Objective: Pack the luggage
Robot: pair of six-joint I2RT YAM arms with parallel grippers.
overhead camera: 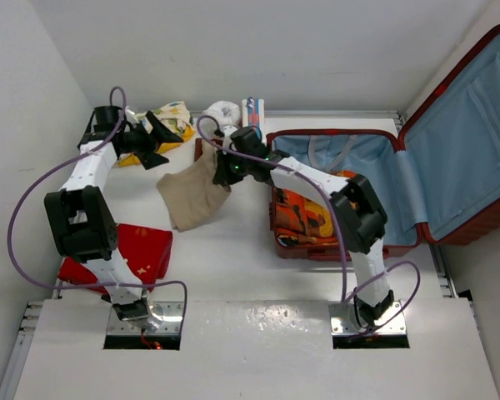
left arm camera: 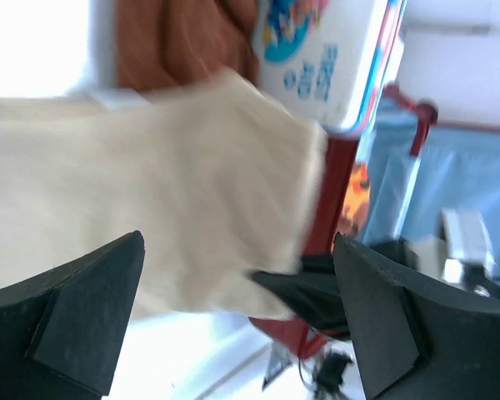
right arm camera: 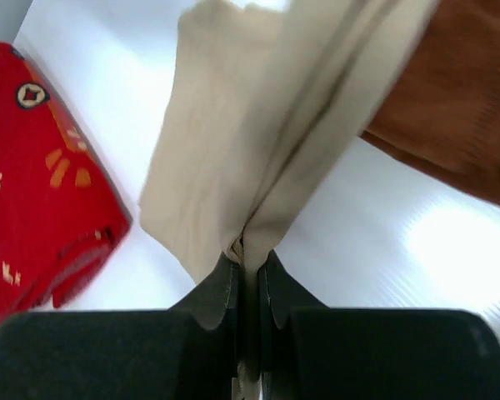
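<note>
White table point(overhead camera: 233, 267): right claw point(right arm camera: 248, 268) pinches beige cloth point(overhead camera: 192, 200) beside the luggage point(overhead camera: 458, 125); left claw point(overhead camera: 157, 142) gapes wide nearby.

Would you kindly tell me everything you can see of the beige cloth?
The beige cloth looks like soft, plain fabric, creased into long folds. One gathered edge is pinched between the shut jaws of the right gripper, left of the open luggage; the rest drapes down and seems to rest on the white table. A brown cloth lies behind it.

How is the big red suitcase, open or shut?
Open. The luggage has its lid leaning back on the right, light blue lining showing, and an orange patterned cloth lies inside the lower half.
</note>
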